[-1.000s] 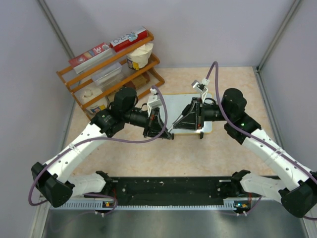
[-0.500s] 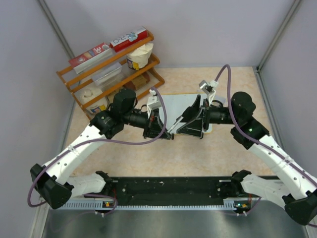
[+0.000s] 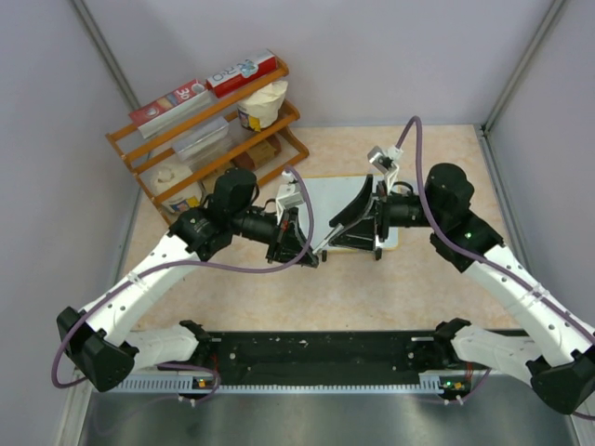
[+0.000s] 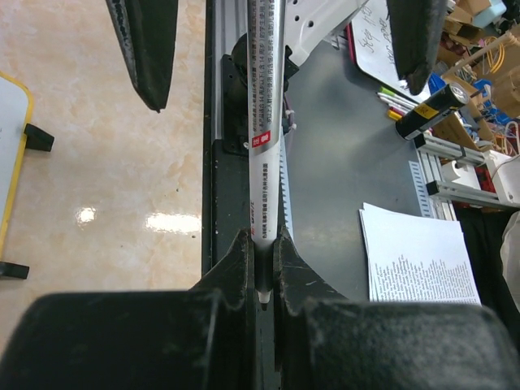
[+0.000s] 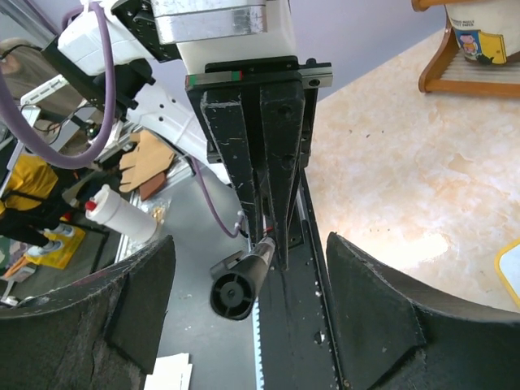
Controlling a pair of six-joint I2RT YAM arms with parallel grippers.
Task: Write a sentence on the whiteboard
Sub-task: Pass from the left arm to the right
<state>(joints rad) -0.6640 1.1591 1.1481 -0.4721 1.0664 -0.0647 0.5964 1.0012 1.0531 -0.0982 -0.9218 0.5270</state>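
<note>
**Right gripper [image 3: 351,223] has sprung off the marker [image 3: 333,239]**

Top: my jaws straddle it above the white, tan-framed whiteboard [image 3: 325,190]. Left wrist: my left gripper [image 4: 262,256] clamps the marker, board edge at left. Right wrist: fingers [image 5: 97,317] wide apart.

Two robot arms are installed: one left arm [image 3: 139,279] and one right arm [image 3: 507,274]. Each carries one purple cable [image 3: 232,266], two cables in total. The table holds one whiteboard [image 3: 325,193] with two black feet [image 4: 38,136] and one wooden rack [image 3: 149,153].
</note>
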